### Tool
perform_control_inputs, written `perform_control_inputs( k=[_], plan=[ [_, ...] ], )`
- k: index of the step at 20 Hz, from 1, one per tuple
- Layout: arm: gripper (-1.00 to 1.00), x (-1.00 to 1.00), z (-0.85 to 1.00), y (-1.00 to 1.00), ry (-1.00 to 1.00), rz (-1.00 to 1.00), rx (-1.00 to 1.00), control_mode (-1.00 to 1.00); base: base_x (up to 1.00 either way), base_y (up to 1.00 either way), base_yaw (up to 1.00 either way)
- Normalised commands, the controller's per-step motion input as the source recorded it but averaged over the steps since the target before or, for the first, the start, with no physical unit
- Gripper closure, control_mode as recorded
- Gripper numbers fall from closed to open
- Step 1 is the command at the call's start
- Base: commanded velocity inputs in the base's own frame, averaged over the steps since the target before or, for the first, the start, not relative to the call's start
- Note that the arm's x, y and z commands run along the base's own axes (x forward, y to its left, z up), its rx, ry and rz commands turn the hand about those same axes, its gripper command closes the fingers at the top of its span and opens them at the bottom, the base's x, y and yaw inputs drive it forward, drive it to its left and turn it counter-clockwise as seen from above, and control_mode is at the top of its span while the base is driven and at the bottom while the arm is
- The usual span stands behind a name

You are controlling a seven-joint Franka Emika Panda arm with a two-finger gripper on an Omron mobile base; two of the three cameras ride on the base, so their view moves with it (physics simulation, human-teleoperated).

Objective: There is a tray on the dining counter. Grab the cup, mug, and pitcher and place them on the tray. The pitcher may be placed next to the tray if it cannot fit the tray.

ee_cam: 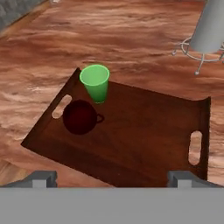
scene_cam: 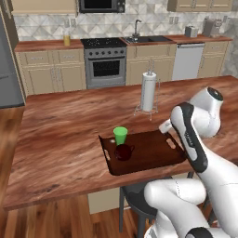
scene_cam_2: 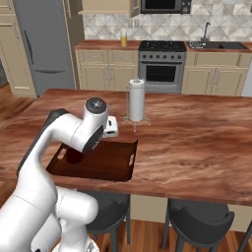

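Note:
The dark brown tray (scene_cam: 153,151) (scene_cam_2: 108,162) (ee_cam: 144,131) lies on the dining counter (scene_cam: 60,130) near its front edge. At the tray's left end the green cup (scene_cam: 120,135) (ee_cam: 95,82) stands upright, and the dark maroon mug (scene_cam: 123,152) (ee_cam: 80,117) sits just in front of it. My gripper (ee_cam: 111,178) hovers open above the tray's right half, with nothing between its fingers. The pitcher (scene_cam: 67,38) (scene_cam_2: 123,39), holding orange-yellow liquid, stands on the far kitchen counter left of the stove.
A paper towel holder (scene_cam: 148,91) (scene_cam_2: 136,100) stands on the dining counter behind the tray. Dark stools (scene_cam: 135,195) (scene_cam_2: 197,216) are tucked under the counter's front edge. Floor separates the dining counter from the far cabinets.

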Motion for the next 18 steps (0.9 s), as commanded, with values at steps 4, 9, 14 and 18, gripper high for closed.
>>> perform_control_inputs(
  k=[4,9,14,18],
  plan=[
    [-1.00,-0.13,0.31,-0.22,0.21,-0.38,-0.04,-1.00,0.00,0.00,0.00],
    [-1.00,-0.18,0.37,-0.29,0.22,-0.39,0.00,-1.00,0.00,0.00,0.00],
    [-1.00,-0.19,0.40,-0.28,0.25,-0.39,0.00,-1.00,0.00,0.00,0.00],
    [-1.00,-0.15,0.37,-0.12,0.23,-0.23,0.00,-1.00,0.00,0.00,0.00]
  ],
)
